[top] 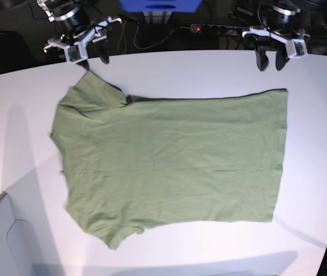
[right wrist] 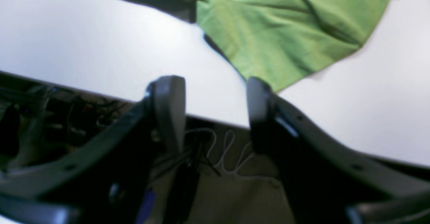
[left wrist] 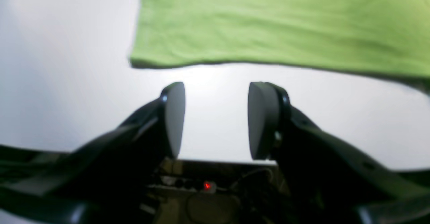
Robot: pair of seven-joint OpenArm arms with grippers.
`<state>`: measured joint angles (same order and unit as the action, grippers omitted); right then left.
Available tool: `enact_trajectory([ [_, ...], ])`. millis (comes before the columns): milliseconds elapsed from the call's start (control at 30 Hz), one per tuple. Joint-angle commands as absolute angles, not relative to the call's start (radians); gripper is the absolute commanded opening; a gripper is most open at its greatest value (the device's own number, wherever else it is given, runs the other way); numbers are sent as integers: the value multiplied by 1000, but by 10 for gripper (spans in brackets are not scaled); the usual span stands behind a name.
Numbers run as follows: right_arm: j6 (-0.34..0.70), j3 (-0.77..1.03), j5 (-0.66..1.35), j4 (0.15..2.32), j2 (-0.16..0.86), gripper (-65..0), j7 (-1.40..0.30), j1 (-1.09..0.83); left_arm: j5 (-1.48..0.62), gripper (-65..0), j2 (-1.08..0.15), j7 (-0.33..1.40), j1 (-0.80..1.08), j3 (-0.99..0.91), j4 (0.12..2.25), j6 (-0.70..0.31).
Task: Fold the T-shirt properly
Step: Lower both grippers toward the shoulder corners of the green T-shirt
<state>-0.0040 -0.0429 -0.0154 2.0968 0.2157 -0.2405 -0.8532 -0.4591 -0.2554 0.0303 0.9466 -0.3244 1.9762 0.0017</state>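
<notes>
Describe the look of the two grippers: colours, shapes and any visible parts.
Both grippers are black with curved, arching fingers. The left gripper ends in flat, rounded grey pads. The right gripper looks the same, with grey pad faces. In the base view, each wrist carries white housing parts.

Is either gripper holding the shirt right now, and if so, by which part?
Nothing is held. The left gripper and right gripper both stand open with only bare table between their jaws, clear of the T-shirt, which lies flat on the table.
</notes>
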Motion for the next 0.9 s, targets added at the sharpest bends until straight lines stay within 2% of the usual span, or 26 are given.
enact_trajectory([
  [0, -2, -50, -8, 2112, 223, -340, -214, -852, -470, -359, -259, 7, 934, -335, 1977, 1],
  [367, -2, -50, -10, 2109, 226, -332, -214, -835, -470, -355, -254, 7, 674, -341, 1730, 1],
  [667, -2, -45, -12, 2081, 226, -333, -214, -835, -470, -353, -252, 7, 559, -398, 1589, 2],
  [867, -2, -45, -12, 2081, 226, -333, -214, -835, -470, -321, -259, 7, 507, -427, 1527, 1],
])
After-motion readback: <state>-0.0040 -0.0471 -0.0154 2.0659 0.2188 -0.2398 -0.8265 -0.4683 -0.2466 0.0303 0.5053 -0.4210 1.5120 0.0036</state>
